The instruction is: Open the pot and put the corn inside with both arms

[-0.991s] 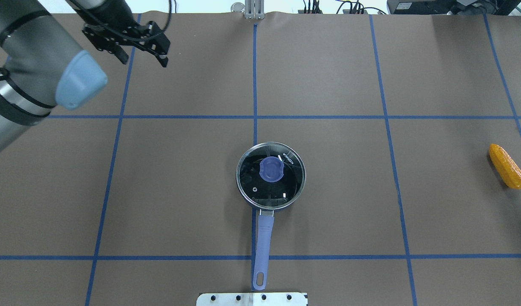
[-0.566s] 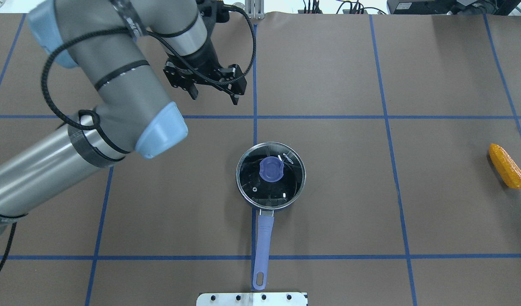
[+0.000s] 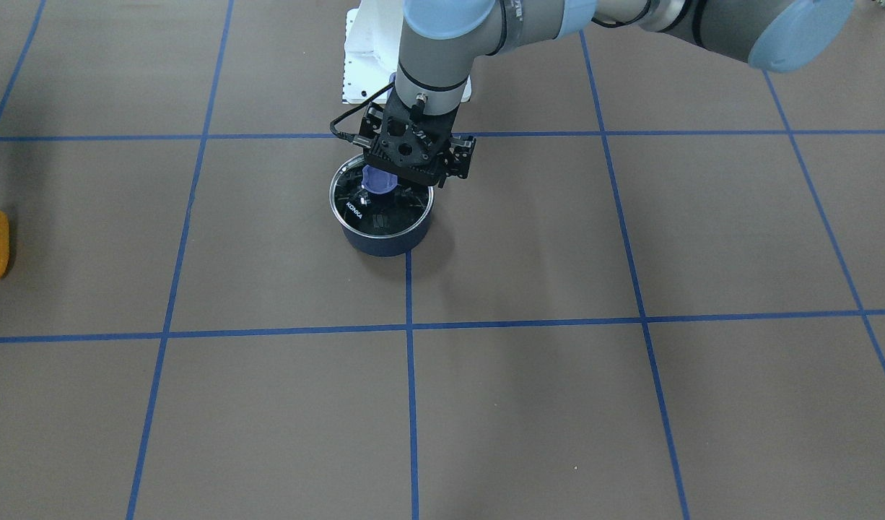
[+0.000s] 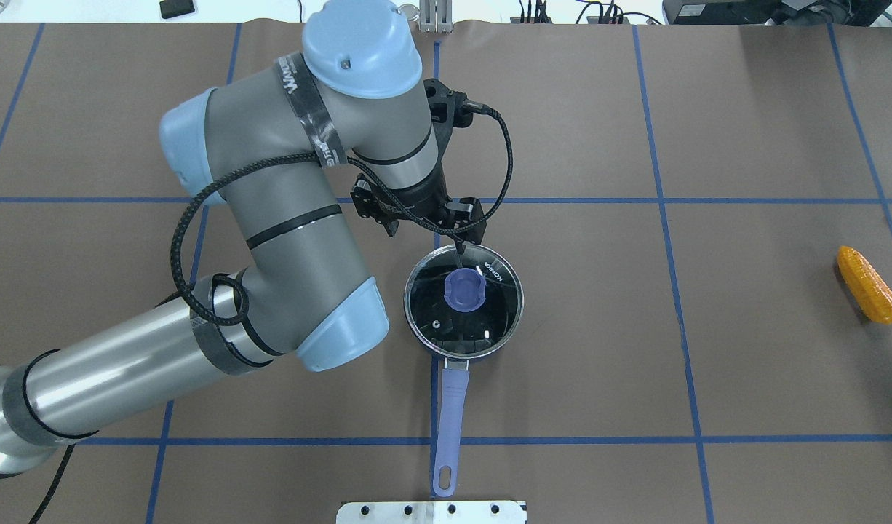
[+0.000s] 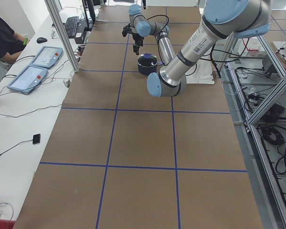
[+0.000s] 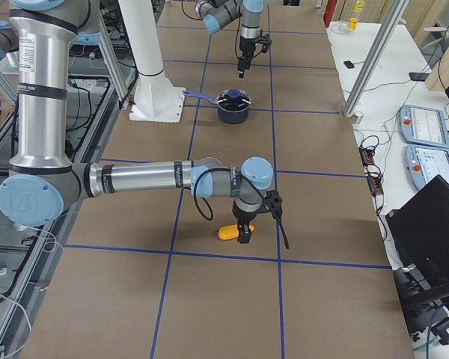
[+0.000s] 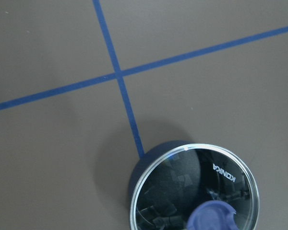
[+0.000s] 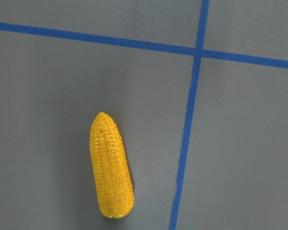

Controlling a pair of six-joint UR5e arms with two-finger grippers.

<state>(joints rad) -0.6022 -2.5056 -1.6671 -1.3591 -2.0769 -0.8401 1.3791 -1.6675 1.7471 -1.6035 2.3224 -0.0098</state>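
The pot [image 4: 463, 349] stands at the table's middle under its glass lid [image 4: 493, 316] with a blue knob [image 4: 463, 289]. Its purple-blue handle [image 4: 450, 426] points toward the robot. My left gripper [image 4: 435, 231] hangs open just above the pot's far rim, touching nothing; it also shows in the front view [image 3: 413, 173]. The left wrist view shows the lid [image 7: 182, 182] at its lower edge. The corn [image 4: 868, 284] lies on the table far to the right. My right gripper [image 6: 245, 230] hovers at the corn [image 6: 229, 232]; I cannot tell if it is open. The right wrist view shows the corn [image 8: 110, 167] below.
A white mounting plate [image 4: 431, 511] sits at the near edge behind the handle's end. Blue tape lines [image 4: 664, 200] divide the brown table top. A side table with control pendants [image 5: 33, 67] and an operator stand beyond the far edge.
My left arm has swung in from the far left corner to above the pot's far rim. The pot, lid and corn have not moved.
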